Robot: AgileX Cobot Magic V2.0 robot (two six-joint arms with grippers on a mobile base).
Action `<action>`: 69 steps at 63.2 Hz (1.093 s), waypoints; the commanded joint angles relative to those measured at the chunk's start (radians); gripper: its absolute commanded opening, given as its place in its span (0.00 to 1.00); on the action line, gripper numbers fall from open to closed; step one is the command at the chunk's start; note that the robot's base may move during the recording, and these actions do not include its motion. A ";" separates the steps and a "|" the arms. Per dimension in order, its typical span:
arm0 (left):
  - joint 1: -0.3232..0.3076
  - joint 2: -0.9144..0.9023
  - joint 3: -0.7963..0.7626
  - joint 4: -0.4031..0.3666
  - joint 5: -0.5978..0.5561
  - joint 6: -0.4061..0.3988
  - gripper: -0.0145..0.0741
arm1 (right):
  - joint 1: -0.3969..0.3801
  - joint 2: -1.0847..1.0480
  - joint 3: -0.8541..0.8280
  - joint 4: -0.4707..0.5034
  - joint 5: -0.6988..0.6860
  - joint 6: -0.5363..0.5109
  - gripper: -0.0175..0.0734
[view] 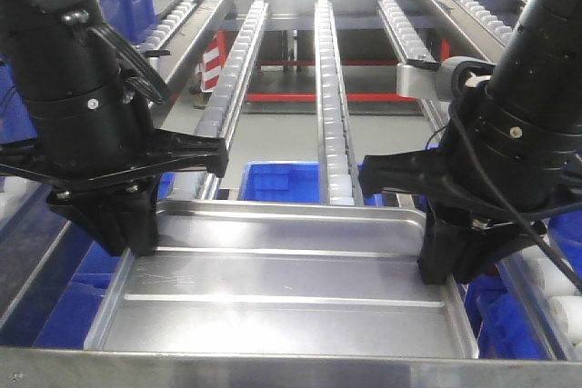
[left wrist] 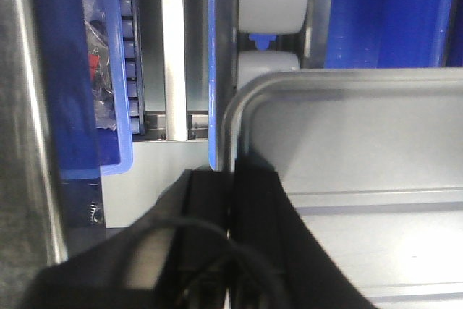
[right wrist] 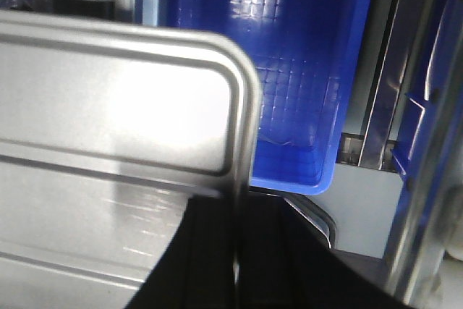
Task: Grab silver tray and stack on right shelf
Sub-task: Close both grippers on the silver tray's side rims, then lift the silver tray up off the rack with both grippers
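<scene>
Sloping roller rails of the shelf (view: 332, 88) are seen across the background, a blue bin (view: 282, 181) beneath them. Across the lower frame, the silver tray (view: 282, 288) is pinched at its left rim by the closed left gripper (view: 136, 241), and at its right rim by the closed right gripper (view: 443, 265).

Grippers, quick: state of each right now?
Left gripper: closed on the silver tray, left rim.
Right gripper: closed on the same tray's right rim.
</scene>
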 commanded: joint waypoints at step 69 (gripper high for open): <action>0.012 -0.175 -0.238 0.174 0.094 -0.009 0.05 | 0.000 -0.161 -0.251 -0.128 0.068 -0.016 0.25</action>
